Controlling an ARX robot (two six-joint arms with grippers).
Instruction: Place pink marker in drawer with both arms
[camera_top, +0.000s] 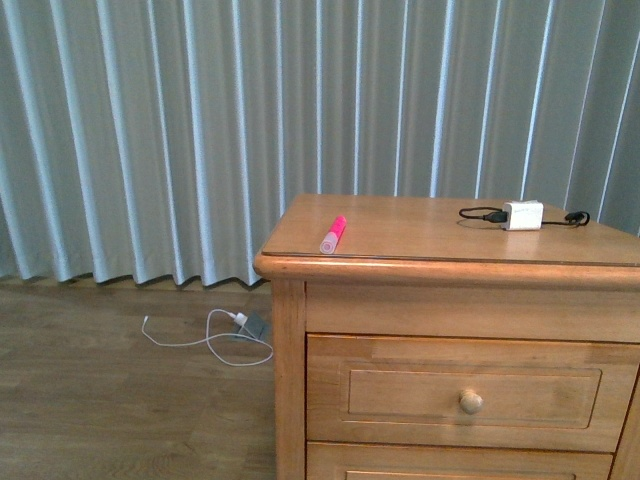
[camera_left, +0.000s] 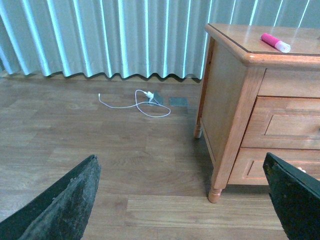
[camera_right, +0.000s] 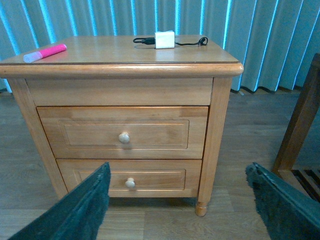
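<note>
The stubby, glossy pink marker (camera_top: 333, 234) lies on the smooth top of the honey-wood cabinet (camera_top: 288, 380), mid-frame in the front view. The panelled drawer (camera_top: 400, 392), with its round knob (camera_top: 471, 402), sits closed at lower right, its inside hidden. The left gripper (camera_left: 180, 159) and right gripper (camera_right: 177, 169) both gape wide and hold nothing. A white charger block (camera_top: 523, 215) rests toward the right edge.

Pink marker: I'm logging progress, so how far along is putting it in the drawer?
Nothing looks done yet: the pink marker lies on the cabinet top and the top drawer is shut. Nothing is in hand: the left gripper and right gripper are open, empty, clear of the cabinet. Left: pull the drawer open by its knob, pick up the marker, put it inside.
</note>
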